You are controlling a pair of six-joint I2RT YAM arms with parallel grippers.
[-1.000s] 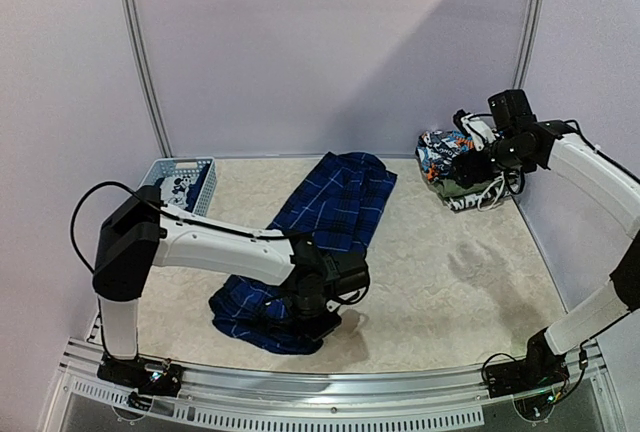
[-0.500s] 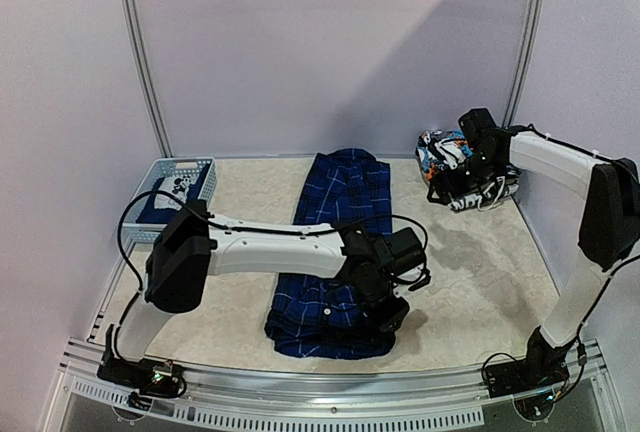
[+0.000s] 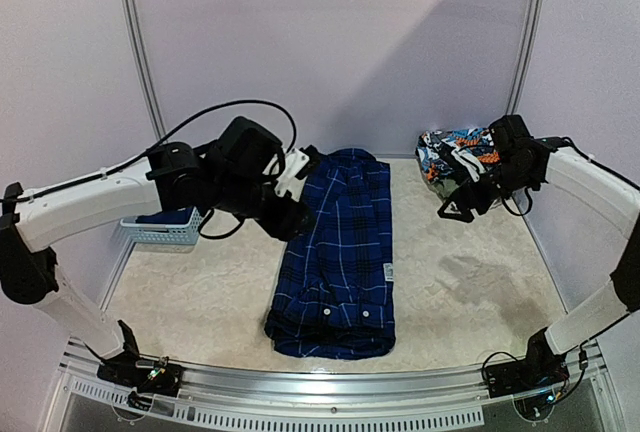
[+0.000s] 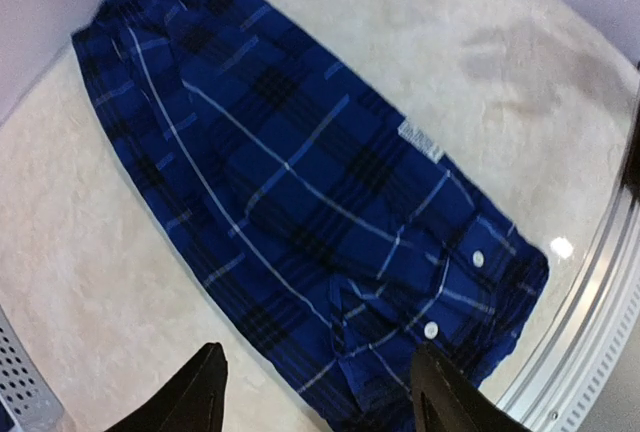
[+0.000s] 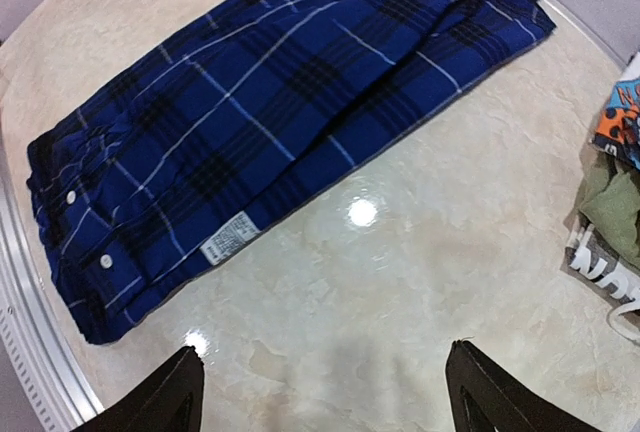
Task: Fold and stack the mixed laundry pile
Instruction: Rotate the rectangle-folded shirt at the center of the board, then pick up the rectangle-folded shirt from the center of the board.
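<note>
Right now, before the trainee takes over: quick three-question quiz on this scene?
1. True or false: the left pincer is gripping the plaid shirt.
2. Where is the laundry pile? A) far right corner, by the right pincer; B) near left corner; C) on top of the shirt.
3. Which end of the shirt shows the white buttons: near or far?
Key: 1 false, it hangs open above the shirt; 2 A; 3 near.

Blue-black plaid shirt (image 3: 340,252), thin white lines; light-blue basket (image 3: 160,233)
</note>
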